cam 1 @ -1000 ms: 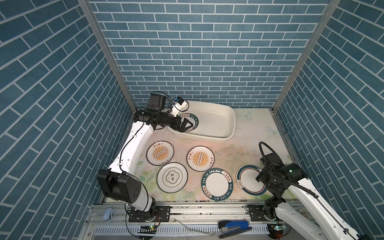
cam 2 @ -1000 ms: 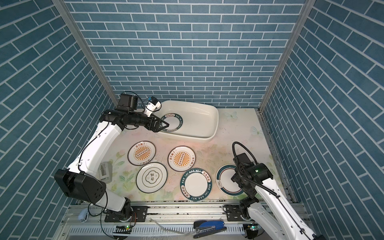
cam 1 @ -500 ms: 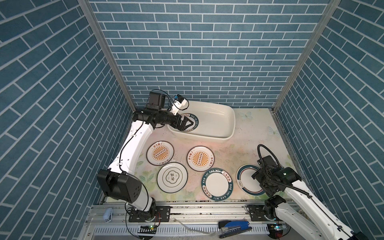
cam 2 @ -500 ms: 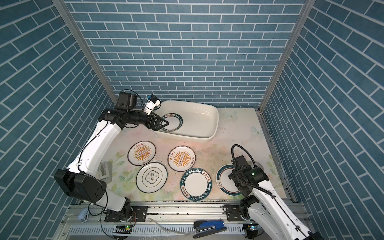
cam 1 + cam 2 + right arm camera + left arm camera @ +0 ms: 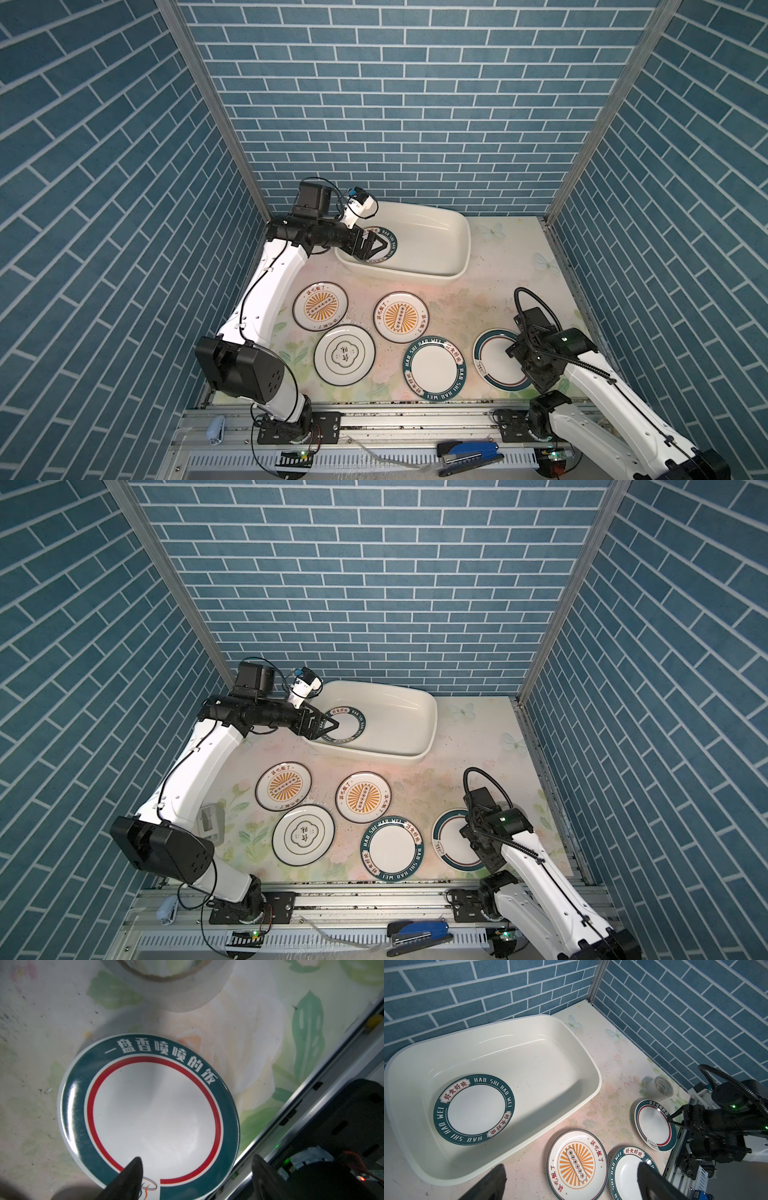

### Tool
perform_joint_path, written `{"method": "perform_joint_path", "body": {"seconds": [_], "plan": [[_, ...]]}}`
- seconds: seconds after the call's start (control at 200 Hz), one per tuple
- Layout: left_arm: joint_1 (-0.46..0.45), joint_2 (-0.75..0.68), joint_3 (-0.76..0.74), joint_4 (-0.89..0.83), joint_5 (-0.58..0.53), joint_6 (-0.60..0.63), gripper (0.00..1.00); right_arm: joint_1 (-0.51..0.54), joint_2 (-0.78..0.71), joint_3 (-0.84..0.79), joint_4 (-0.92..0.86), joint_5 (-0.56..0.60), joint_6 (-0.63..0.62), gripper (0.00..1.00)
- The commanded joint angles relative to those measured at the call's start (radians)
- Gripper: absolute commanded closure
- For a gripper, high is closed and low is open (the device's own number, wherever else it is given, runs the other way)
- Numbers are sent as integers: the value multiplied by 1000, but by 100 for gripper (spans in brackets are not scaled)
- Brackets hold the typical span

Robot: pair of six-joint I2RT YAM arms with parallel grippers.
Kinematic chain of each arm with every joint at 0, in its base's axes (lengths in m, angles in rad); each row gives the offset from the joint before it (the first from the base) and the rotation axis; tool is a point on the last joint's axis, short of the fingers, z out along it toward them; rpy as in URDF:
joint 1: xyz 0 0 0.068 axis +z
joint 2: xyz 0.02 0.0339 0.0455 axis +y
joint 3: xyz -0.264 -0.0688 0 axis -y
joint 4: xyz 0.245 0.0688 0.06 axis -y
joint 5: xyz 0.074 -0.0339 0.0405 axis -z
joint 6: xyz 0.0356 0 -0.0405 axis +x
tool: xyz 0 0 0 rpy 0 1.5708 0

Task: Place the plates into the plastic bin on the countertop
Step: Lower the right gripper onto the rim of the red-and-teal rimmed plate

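R tool (image 5: 196, 1158) nearer plate (image 5: 155, 1105), L tool (image 5: 571, 1164) same

Top views: left gripper (image 5: 332, 725) covers left part of banded plate (image 5: 348, 729) in the bin (image 5: 395, 717); right arm (image 5: 494, 825) hides right side of ringed plate (image 5: 451, 837).
Right wrist view: tape roll (image 5: 176, 995) and part of ringed plate's rim cut by frame edge.
Left wrist view: other banded plate (image 5: 625, 1172) cut off, partly behind a finger (image 5: 652, 1182).

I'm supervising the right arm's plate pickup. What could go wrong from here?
The right gripper straddles the rim of the ringed plate beside the rail; its outer finger could strike that rail. The plate lies flat, so a rim pinch might slip. The tape roll sits close by; a pushed plate could bump it.
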Motion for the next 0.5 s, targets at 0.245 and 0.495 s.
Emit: {"method": "perform_joint_path", "body": {"seconds": [0.245, 0.495], "plan": [[-7, -15, 5, 4, 8, 0, 1, -80, 132, 37, -11, 46, -69, 17], [-7, -15, 4, -4, -4, 6, 1, -122, 135, -35, 101, 23, -116, 17]]}}
